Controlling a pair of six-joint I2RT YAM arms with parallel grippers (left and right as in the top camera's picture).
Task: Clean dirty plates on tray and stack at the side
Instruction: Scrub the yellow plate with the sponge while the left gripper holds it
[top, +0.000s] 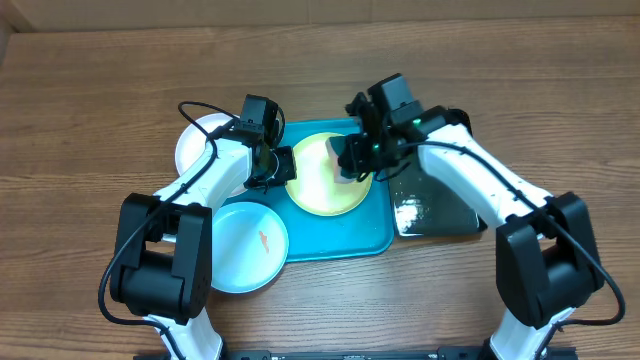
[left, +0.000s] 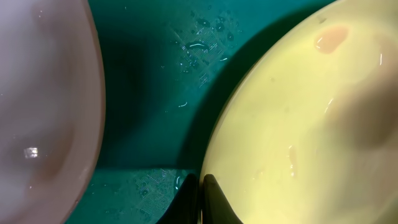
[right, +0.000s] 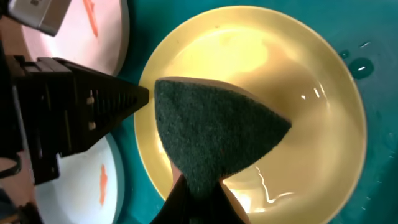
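The yellow-green plate (top: 325, 185) (right: 311, 124) lies on the turquoise tray (top: 375, 235) (left: 155, 81), wet, with a faint orange smear (left: 329, 38). My left gripper (top: 281, 166) (left: 200, 186) is shut on this plate's left rim, one finger on each side of the edge. Held above the plate is a dark green scouring sponge (right: 217, 134), and my right gripper (top: 352, 163) (right: 202, 190) is shut on it. The white plate (top: 200, 145) (right: 109, 37) sits left of the tray. The light blue plate (top: 245, 248) (right: 93, 180) is at the front left. Both carry orange smears.
A glossy black tray (top: 440, 210) lies against the turquoise tray's right side, under my right arm. Water drops dot the turquoise tray. The wooden table (top: 100, 90) stretches around everything.
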